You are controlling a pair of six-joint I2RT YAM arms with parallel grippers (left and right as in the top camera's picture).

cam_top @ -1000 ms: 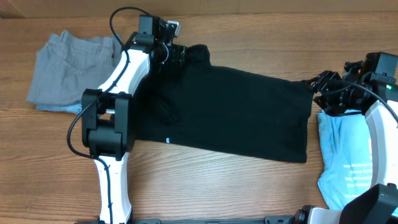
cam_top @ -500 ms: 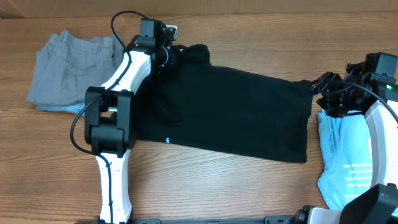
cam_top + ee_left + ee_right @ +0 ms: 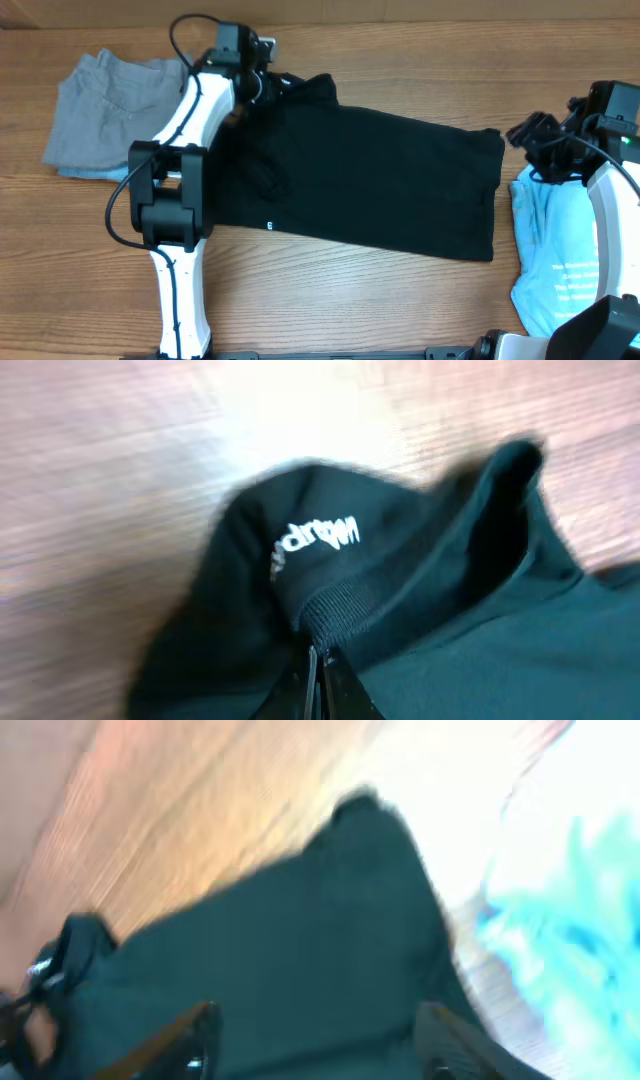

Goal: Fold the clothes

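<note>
Left gripper [image 3: 262,85] clenched: jaws fully together, pinching the ribbed collar [image 3: 345,605] of the black shirt [image 3: 370,180] at the shirt's far-left corner. Wrist view: fabric humps up just beyond the pinch, with white lettering [image 3: 315,538] on the hump, too blurred to read.

Right gripper [image 3: 530,140] released: jaws wide apart, empty. It sits just off the shirt's far-right corner, apart from it in the overhead view. Its wrist view is blurred; both fingers [image 3: 190,1040] show at the bottom edge with shirt fabric beyond them.

Shirt: spread flat on the wood table [image 3: 350,310], long axis left-right, tilted so its right end lies nearer the robot. Small white logo mark [image 3: 270,226] near the shirt's near-left edge. Left arm lies across the shirt's left end.

Grey garment [image 3: 110,110]: left of the shirt, apart from it, lying loosely flat.

Light-blue tee [image 3: 550,240] with white print: right of the shirt, just beside its right edge, partly under the right arm.
</note>
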